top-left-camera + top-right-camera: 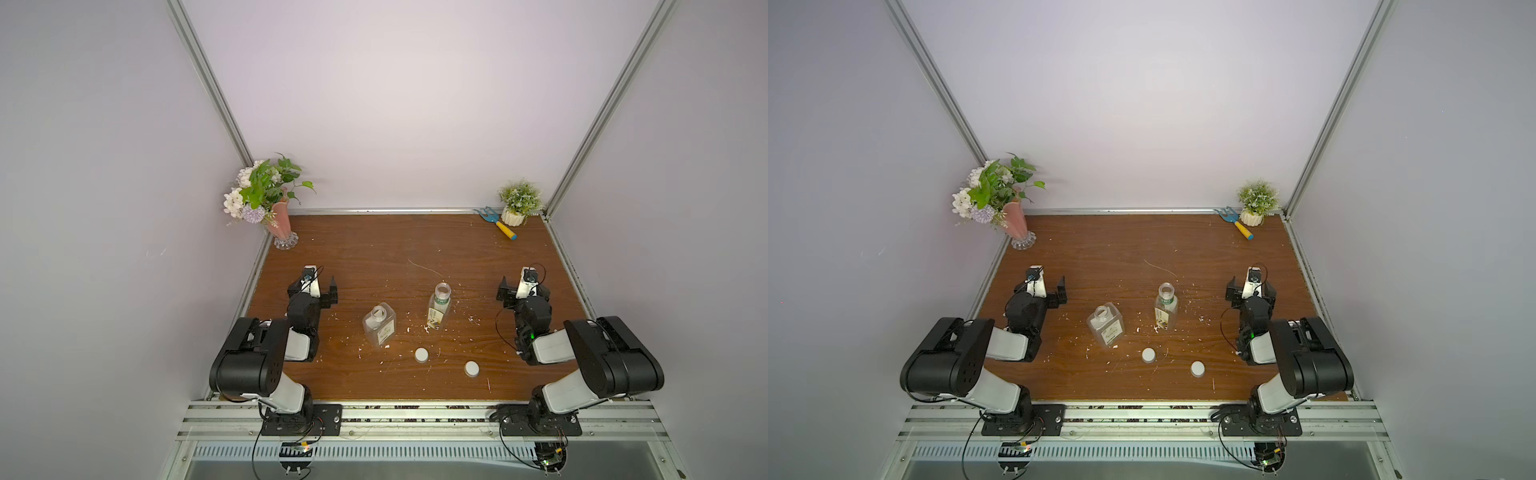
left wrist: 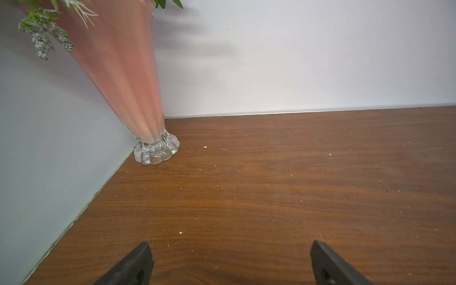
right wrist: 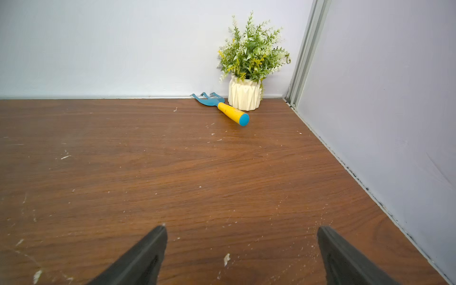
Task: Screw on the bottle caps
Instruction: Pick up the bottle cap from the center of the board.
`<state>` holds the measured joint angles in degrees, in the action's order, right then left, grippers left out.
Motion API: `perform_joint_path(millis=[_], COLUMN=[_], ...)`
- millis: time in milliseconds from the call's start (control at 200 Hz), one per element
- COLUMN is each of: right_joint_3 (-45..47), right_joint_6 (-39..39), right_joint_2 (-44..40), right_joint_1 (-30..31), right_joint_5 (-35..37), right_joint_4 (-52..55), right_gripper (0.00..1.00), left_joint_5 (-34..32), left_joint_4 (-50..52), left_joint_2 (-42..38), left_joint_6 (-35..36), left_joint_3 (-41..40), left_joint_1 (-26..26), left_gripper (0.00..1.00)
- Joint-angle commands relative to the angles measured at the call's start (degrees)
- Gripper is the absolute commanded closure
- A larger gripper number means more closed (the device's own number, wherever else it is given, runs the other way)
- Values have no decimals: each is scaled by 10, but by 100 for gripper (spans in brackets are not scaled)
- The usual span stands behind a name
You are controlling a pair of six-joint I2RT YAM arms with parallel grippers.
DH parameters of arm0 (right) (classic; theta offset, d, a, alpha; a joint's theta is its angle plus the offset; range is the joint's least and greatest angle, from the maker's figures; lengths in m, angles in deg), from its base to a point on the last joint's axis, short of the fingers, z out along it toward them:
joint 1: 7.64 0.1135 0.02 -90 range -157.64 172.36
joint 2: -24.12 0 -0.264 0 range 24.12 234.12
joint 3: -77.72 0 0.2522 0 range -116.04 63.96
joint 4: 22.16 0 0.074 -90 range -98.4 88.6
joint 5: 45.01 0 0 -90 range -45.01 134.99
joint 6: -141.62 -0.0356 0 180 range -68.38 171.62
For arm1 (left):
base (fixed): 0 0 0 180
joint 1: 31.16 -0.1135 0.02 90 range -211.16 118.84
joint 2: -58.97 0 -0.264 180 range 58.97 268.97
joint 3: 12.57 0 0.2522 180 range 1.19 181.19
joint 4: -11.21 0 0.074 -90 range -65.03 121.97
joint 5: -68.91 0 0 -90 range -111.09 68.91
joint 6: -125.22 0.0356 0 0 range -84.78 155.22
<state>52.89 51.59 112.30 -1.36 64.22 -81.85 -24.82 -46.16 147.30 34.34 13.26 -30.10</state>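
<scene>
Both bottles stand uncapped near the middle of the bench [image 1: 374,249]. The squarish bottle [image 1: 379,330] is toward the left edge, and the round bottle [image 1: 439,306] is beside it, toward the right and slightly farther back. Their label print is too small to read.

One white cap [image 1: 421,354] lies flat between the bottles and the front edge, where the arms are mounted. A second cap [image 1: 471,368] lies closer to that edge and more to the right. Which face of either cap is up cannot be told.

The left gripper [image 2: 230,248] sits near the left edge, well apart from the bottles. Its fingers [image 2: 138,264] are spread wide with nothing between them, and only their tips show, the rest cut off by the frame. The right gripper [image 3: 243,232] is the same near the right edge, wide and empty.

Neither wrist view takes in a bottle or cap. The pink vase [image 2: 118,74] in the far left corner is cut off at the top. In the far right corner a rake [image 3: 222,107] lies just beside a potted plant [image 3: 244,96]; whether they touch is unclear.
</scene>
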Motion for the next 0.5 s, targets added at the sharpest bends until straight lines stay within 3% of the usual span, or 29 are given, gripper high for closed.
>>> perform_joint_path(millis=[0, 495], right_joint_3=[-7, -11], right_joint_6=[-8, -10], right_joint_2=[-8, -7], right_joint_1=[-1, -5], right_joint_5=[1, -7], right_joint_4=[-18, -10], right_gripper=[1, 0], left_joint_5=[-5, 1], left_joint_4=[-9, -9], left_joint_2=[-4, -4], left_joint_6=[-3, -6], left_joint_3=[5, 4], left_joint_1=[-3, -6], left_gripper=[0, 0])
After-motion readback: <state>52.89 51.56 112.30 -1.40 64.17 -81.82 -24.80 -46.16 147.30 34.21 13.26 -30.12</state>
